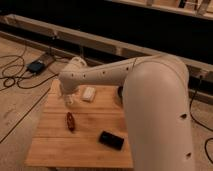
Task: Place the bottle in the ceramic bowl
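Note:
The small whitish bottle (70,99) stands near the back left corner of the wooden table (90,150). My gripper (66,94) is at the end of the white arm, right at the bottle and partly covering its top. Whether it holds the bottle does not show. The dark ceramic bowl (120,92) is at the back right of the table. Only a thin dark sliver of it shows beside my arm; the arm hides the rest.
A white rounded block (88,93) lies just right of the bottle. A small dark-red oblong object (70,121) lies at mid-left. A black flat object (111,140) lies near the front. Cables and a dark box (36,65) are on the floor to the left.

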Controlling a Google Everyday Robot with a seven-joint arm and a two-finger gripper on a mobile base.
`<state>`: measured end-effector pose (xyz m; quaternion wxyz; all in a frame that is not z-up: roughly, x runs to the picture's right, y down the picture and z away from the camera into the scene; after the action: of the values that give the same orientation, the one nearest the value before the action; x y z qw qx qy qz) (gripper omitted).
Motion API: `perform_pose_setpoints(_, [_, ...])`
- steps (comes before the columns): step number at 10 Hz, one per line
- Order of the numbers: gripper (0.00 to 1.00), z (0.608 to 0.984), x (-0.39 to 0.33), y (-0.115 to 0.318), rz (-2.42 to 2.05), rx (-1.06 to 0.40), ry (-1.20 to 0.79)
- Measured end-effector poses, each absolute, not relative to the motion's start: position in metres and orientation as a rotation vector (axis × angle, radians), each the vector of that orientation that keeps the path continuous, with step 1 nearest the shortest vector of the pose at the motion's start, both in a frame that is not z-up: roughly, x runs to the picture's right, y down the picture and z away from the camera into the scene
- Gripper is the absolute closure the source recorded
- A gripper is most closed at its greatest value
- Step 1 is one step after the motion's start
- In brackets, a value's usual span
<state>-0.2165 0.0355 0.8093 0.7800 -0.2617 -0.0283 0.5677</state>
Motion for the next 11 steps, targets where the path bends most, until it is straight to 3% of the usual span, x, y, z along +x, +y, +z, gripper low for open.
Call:
perform_pose_setpoints(8, [0.38, 0.849, -0.249, 0.023, 1.219, -0.457, -0.105])
perform_pose_setpoints(11, [0.68, 0.862, -0.252, 0.016, 1.21, -0.379, -0.119])
